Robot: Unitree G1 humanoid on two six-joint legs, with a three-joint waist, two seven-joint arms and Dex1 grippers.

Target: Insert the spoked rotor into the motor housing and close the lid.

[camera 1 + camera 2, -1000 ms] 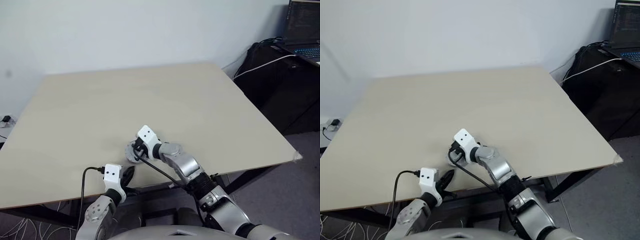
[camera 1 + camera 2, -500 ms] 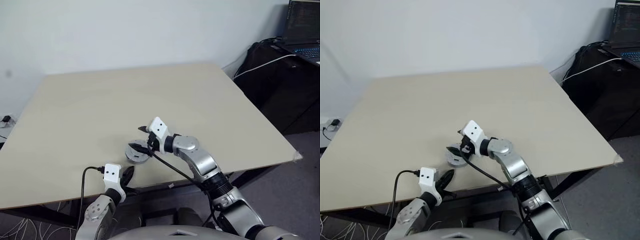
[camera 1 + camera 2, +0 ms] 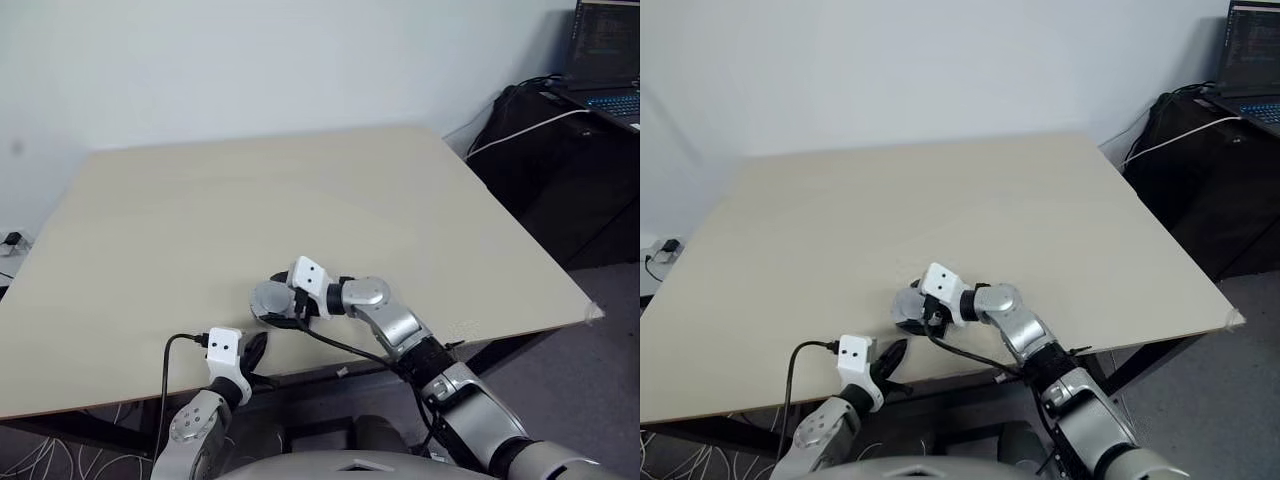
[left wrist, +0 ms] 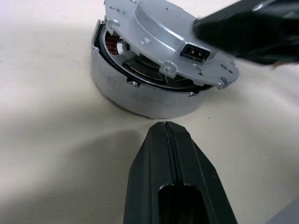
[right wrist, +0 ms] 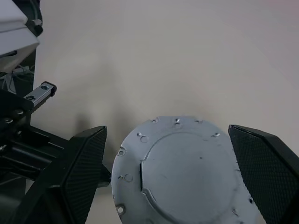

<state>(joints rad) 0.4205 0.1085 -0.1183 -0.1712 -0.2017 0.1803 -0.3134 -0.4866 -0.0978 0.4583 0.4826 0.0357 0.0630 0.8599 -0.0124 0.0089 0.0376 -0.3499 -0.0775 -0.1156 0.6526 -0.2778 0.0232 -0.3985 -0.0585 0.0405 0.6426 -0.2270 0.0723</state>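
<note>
The grey round motor housing (image 3: 266,299) stands near the table's front edge. In the left wrist view its flat lid (image 4: 159,32) lies tilted on the housing wall (image 4: 135,95), and a gap on one side shows copper windings. The spoked rotor is hidden under the lid. My right gripper (image 5: 166,133) is open just above the lid (image 5: 187,172), one finger (image 5: 84,172) on each side, apart from it. My left gripper (image 4: 166,133) is shut and empty, its tip a short way in front of the housing, at the table's edge (image 3: 255,349).
The pale table (image 3: 300,190) stretches away behind the housing. A black cable (image 3: 168,375) loops from my left wrist below the front edge. A black cabinet with a laptop (image 3: 605,50) stands off the table's far right.
My right gripper was shut at the housing, then rose and opened, and has come back down with open jaws on either side of the lid. The left arm has kept still.
</note>
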